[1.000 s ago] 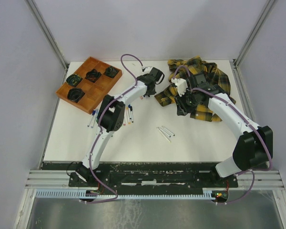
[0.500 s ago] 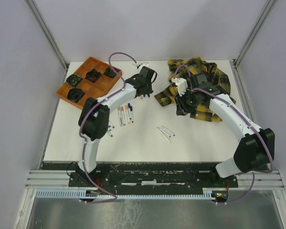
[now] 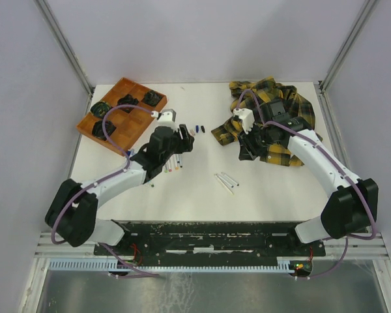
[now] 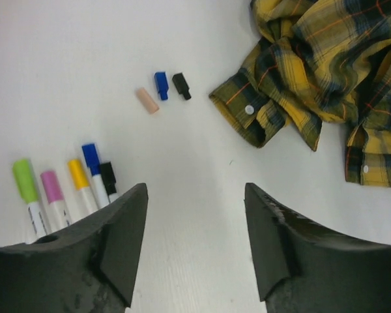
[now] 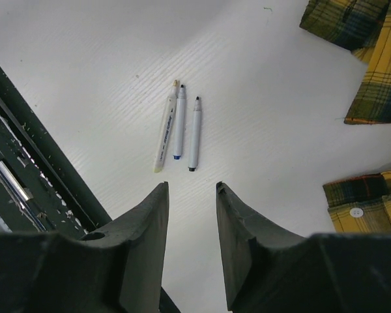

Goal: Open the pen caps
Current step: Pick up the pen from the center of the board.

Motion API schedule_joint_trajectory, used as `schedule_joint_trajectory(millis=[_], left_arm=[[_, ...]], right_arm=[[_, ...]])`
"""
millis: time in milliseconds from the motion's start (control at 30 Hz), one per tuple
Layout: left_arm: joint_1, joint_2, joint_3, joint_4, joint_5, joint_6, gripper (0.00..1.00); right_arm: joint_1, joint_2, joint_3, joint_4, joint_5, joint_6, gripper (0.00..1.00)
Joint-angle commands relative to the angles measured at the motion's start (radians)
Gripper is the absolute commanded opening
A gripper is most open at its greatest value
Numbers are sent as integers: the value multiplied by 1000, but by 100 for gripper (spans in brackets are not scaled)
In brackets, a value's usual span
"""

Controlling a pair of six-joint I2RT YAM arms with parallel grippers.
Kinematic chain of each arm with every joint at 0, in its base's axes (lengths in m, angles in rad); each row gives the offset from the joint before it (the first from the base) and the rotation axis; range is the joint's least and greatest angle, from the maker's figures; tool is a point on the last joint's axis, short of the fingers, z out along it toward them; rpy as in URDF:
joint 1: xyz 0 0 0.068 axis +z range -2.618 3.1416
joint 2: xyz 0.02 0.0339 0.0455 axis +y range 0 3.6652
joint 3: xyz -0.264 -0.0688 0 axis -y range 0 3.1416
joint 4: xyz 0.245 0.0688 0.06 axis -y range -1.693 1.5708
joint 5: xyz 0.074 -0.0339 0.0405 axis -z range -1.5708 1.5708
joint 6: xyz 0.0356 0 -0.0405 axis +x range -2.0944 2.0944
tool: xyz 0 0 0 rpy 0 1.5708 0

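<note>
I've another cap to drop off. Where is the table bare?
Bare: the far strip between tray and shirt, beyond the loose caps; the near stretch in front of the uncapped pens. Crowded: the capped markers by the left gripper.

The white table (image 3: 274, 189) under me carries a crumpled yellow plaid shirt (image 4: 326, 59) at its far right corner. Just left of the shirt's cuff lie a peach cap (image 4: 146, 100), a blue cap (image 4: 161, 85) and a black cap (image 4: 181, 86), close together and clear of the cloth. Farther left and nearer me, capped markers (image 4: 52, 189) lie side by side: green, pink, yellow, blue, black. Well left of the shirt sits an orange tray (image 3: 126, 85). Nearer my bases than the shirt, three white barrels (image 5: 179, 124) lie together, uncapped.
</note>
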Motion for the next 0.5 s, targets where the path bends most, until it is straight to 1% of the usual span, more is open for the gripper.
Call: schedule_joint_trajectory(millis=[0, 33, 67, 233, 367, 467], left_arm=[[6, -126, -128, 149, -4, 9, 74], [9, -155, -157, 149, 5, -3, 77], [12, -175, -186, 154, 20, -12, 78], [13, -206, -273, 153, 43, -42, 77], [13, -139, -237, 93, 38, -57, 74], [13, -59, -175, 21, 31, -64, 67]], right_arm=[[-5, -34, 14, -13, -63, -44, 42], [-4, -33, 14, -16, -69, -49, 42], [-4, -33, 15, -18, -72, -52, 42], [-4, -28, 14, -23, -82, -56, 42], [-4, -23, 14, -24, -83, -56, 42], [-4, -22, 14, -23, -80, -57, 42]])
